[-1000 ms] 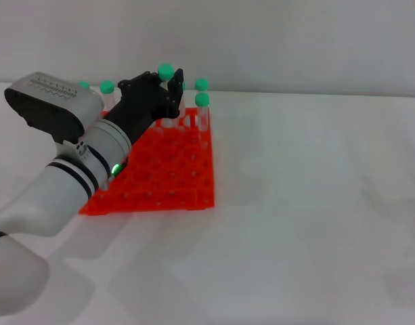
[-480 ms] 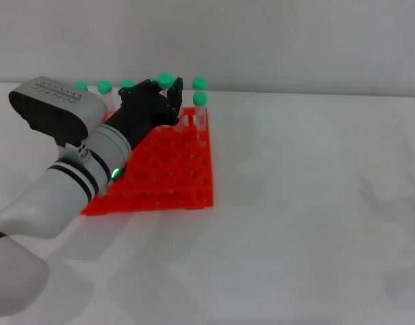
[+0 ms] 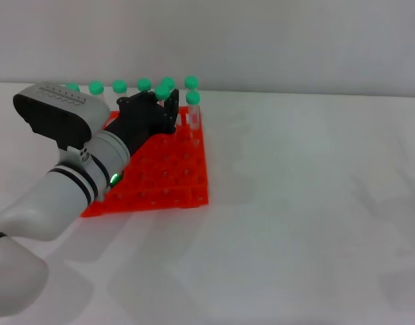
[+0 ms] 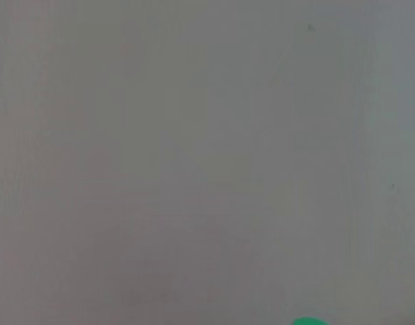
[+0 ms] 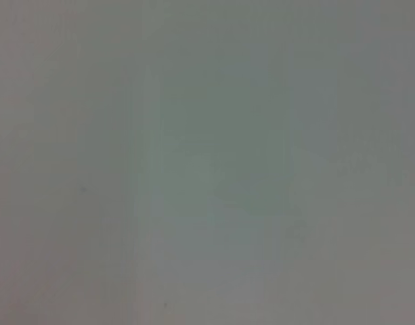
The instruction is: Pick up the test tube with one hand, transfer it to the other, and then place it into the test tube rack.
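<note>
1. Since a second ago the test tube rack (image 3: 168,169) has slid toward the robot's left on the table (image 3: 315,203), and the left gripper (image 3: 168,103) has come lower over the rack's far edge; more green caps now show along that edge than before.
2. The left gripper reaches out from the thick silver-white arm (image 3: 72,183), whose green light sits just above the rack's left side. Its black fingers (image 3: 172,105) stand at the rack's far row.
3. The test tube (image 3: 163,95) shows as a green cap right at those fingertips, above the rack's far row. The cap sits between the fingers, so the gripper appears to pinch the tube, though the body of the tube is hidden behind the gripper.
4. Whether the tube's tip already stands in a hole of the rack I cannot tell.
5. Other capped tubes (image 3: 192,108) stand upright in the rack's far row and far right corner, just beside the gripper.
6. The left wrist view shows plain grey with only a sliver of green cap (image 4: 309,321) at one edge.
7. The right gripper appears in no view; the right wrist view shows only a blank grey surface.
</note>
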`<state>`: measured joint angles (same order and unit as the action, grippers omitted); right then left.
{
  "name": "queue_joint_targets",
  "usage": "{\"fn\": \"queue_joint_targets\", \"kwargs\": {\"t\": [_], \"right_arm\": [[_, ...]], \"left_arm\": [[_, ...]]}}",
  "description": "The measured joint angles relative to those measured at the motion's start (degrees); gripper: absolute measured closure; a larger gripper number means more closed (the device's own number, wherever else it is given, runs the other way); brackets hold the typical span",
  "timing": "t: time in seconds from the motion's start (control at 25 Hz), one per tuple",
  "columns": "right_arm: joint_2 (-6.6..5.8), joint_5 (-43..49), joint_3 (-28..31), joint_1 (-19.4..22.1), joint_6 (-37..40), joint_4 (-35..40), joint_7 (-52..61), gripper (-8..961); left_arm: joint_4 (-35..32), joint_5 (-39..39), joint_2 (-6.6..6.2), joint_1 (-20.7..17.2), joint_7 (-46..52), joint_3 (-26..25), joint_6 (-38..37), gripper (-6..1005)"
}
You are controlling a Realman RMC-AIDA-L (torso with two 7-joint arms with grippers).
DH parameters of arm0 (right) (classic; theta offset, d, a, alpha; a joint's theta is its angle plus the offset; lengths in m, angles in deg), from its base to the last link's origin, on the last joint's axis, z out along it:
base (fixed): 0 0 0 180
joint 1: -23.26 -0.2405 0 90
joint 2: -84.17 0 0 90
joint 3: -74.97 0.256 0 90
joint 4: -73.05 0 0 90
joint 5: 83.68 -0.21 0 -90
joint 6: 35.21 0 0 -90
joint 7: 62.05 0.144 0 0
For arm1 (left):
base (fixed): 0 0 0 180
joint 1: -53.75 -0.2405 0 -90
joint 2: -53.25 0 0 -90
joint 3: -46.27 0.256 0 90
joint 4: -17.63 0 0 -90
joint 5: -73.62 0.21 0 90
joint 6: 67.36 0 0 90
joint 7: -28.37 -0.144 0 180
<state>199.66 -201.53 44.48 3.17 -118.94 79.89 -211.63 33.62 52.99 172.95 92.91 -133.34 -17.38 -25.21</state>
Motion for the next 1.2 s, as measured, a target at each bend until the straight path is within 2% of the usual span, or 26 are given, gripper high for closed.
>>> {"fn": "queue_joint_targets", "kwargs": {"t": [0.56,0.68,0.76,0.92,1.08,1.2], "right_arm": [[0.0,0.0,-0.1,0.89,-2.2,-0.73,-0.06,79],[0.0,0.0,-0.1,1.22,-2.7,-0.79,-0.07,79],[0.0,0.0,-0.08,1.26,-2.77,-0.84,-0.09,79],[-0.07,-0.32,0.5,1.35,-2.59,-1.41,-0.11,79],[-0.11,-0.74,0.74,1.64,-1.7,-1.46,-0.92,79],[-0.16,-2.8,0.82,2.02,-0.04,-1.6,-2.38,79]], "left_arm": [[0.46,-0.62,0.15,-1.2,0.46,-0.17,-3.28,746],[1.2,-0.64,0.16,-2.22,0.74,-0.09,-3.38,647],[3.41,-0.62,0.17,-4.66,0.93,-0.07,-2.99,581],[8.66,-0.21,0.17,-12.07,0.34,0.02,0.76,437],[8.42,-2.47,0.17,-20.53,0.19,-0.55,11.04,281],[5.75,-6.59,0.18,-24.41,0.23,-0.64,20.11,231]]}}
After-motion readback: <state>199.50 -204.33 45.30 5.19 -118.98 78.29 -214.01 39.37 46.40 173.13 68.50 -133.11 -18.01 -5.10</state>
